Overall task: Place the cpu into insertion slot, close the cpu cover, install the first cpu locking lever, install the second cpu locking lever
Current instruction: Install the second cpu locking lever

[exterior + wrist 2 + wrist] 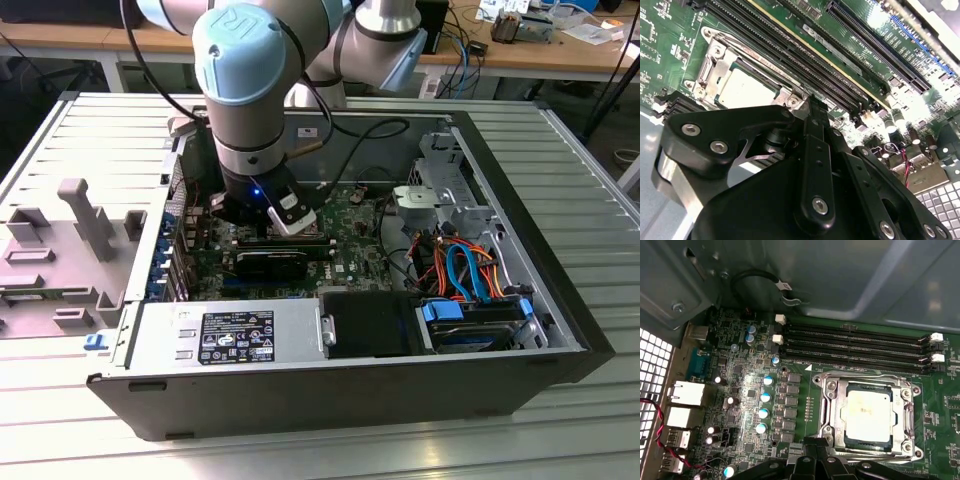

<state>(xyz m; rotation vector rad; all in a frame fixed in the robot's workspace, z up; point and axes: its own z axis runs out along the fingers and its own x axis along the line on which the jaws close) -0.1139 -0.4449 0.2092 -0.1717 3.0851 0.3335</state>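
Silver-grey, the cpu point(869, 412) sits in the insertion slot point(842, 439) with the cpu cover point(832, 400) down around it — those two steps look done to me. I cannot confirm either locking lever is latched. My gripper point(816, 444) hovers just beside the socket; its fingers are not spread.

Memory slots point(855, 347) close beside cpu cover point(867, 417).

Silver arm point(245, 130) with pale-blue caps, black screwed claw point(812, 107)
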